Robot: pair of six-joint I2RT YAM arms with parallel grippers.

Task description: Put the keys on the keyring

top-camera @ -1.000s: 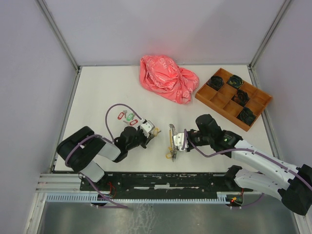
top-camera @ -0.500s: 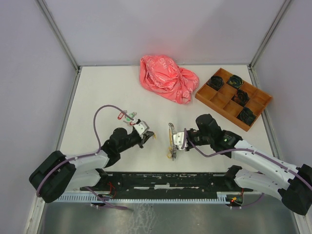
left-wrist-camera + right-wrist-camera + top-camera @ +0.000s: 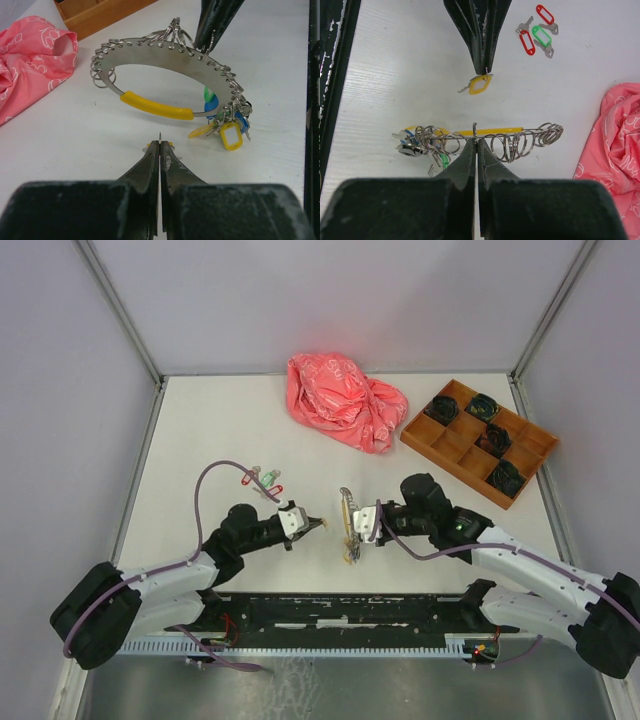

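In the top view my left gripper (image 3: 314,525) is shut on the small loop of a yellow-tagged key (image 3: 479,84), which hangs under its tips (image 3: 486,70) well above the table. My right gripper (image 3: 354,524) is shut on the keyring (image 3: 347,518), holding it on edge. The keyring (image 3: 165,55) is a wide silver ring with a yellow sleeve (image 3: 156,106) and many small loops. Yellow (image 3: 231,136), blue and green tagged keys hang from its low end. The left tips (image 3: 159,143) point at the sleeve, a short gap away. Loose red and green tagged keys (image 3: 536,31) lie behind the left arm.
A crumpled pink bag (image 3: 345,400) lies at the back middle of the table. A wooden compartment tray (image 3: 450,468) holding dark objects stands at the back right. The table's black front rail (image 3: 330,610) runs under both arms.
My left arm has lifted the yellow-tagged key. The right gripper has kept the keyring at about the same height. The loose keys have not moved.
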